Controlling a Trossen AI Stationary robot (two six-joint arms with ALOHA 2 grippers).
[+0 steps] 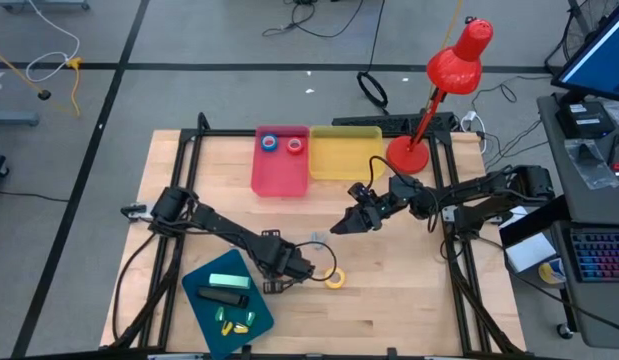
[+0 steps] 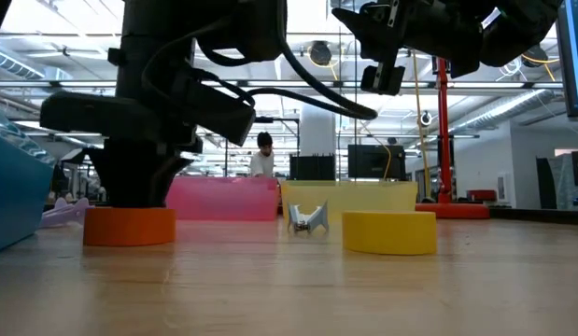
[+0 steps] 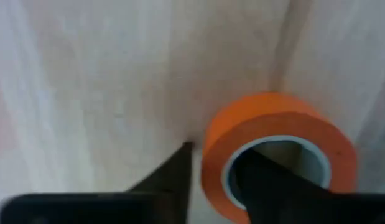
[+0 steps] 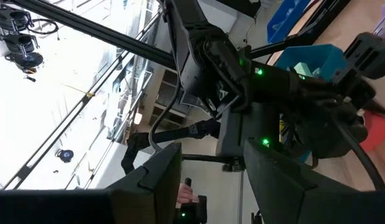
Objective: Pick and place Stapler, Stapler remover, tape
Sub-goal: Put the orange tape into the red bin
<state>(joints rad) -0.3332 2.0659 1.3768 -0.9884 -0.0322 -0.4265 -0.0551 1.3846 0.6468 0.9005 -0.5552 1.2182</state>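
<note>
Down at the tabletop (image 1: 409, 290), the left gripper (image 3: 214, 171) straddles the wall of the orange tape roll (image 3: 279, 146): one finger sits inside the pale core, the other just outside, and the jaws stand narrow around that wall without yet clearly pinching it. The roll rests flat on the wood, to the right of the blue tray (image 1: 204, 300).

From here, the grip could slip, I judge, because only a thin ring wall lies between the fingers; an off-centre squeeze may tilt the roll or nudge it sideways.

Close by lies the yellow tape roll (image 2: 389, 231), and between the two, farther back, a small metal staple remover (image 2: 307, 219); a swing toward the bins could brush either one. The pink bin (image 1: 280, 165) already holds the red roll (image 1: 294, 145) and the blue roll (image 1: 270, 142), with the yellow bin (image 1: 346, 155) next to it. The right gripper (image 1: 351, 222) hangs above the tabletop before the yellow bin, jaws partly apart and empty, possibly in the carrying path. A red lamp (image 1: 444, 80) stands at the far corner.
</note>
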